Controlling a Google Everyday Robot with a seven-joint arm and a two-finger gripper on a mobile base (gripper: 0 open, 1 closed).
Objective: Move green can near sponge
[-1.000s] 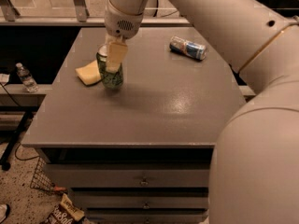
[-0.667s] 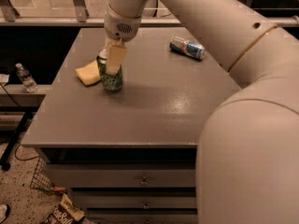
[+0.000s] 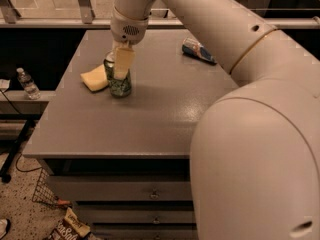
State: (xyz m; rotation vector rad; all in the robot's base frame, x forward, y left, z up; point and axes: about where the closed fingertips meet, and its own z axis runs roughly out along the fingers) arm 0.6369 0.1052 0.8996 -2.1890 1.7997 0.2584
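The green can [image 3: 120, 87] stands upright on the grey table [image 3: 150, 114], at its left rear part. The pale yellow sponge [image 3: 95, 78] lies flat right beside the can, on its left, touching or nearly touching it. My gripper [image 3: 119, 70] comes down from above and is shut on the green can's upper half. One pale finger [image 3: 123, 62] shows in front of the can; the other is hidden behind it.
A blue-and-silver can [image 3: 198, 50] lies on its side at the table's back right. My large white arm [image 3: 250, 134] fills the right of the view. A water bottle [image 3: 27, 83] stands on a low shelf to the left. Drawers [image 3: 125, 194] sit under the tabletop.
Nothing has visibly moved at the can and sponge. My arm's bulk on the right has grown larger in the view.
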